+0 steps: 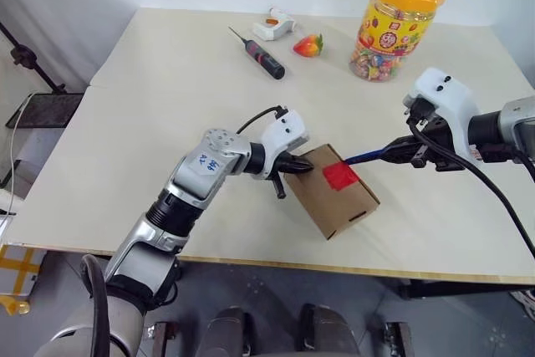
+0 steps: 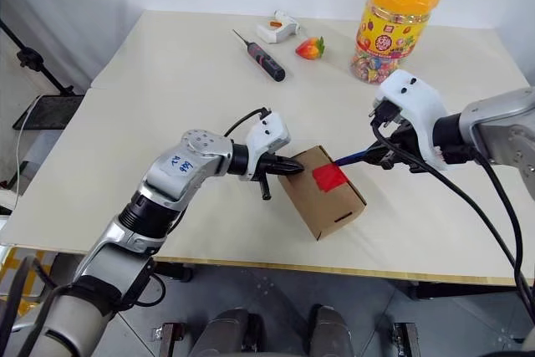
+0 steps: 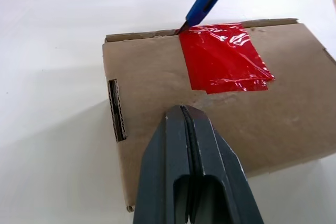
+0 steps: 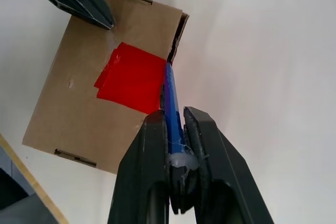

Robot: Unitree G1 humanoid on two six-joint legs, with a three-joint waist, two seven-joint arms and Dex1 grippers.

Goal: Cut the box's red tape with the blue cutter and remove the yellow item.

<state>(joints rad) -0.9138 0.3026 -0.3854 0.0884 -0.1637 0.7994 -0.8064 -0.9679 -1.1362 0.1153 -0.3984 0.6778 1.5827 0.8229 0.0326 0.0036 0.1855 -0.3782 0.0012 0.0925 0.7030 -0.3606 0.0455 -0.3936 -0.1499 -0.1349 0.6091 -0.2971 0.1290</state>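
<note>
One cardboard box [image 1: 334, 194], one blue cutter [image 1: 368, 155], one black screwdriver [image 1: 261, 55], one strawberry toy [image 1: 308, 45], one candy jar [image 1: 396, 22], one white glue gun [image 1: 274, 25].

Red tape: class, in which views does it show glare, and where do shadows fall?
Left wrist view: the red tape shows white glare streaks on its wrinkled film, and the box casts a soft shadow on the table. Right wrist view: the tape looks evenly red, without streaks. Left eye view: a faint shadow lies beside the box.
</note>
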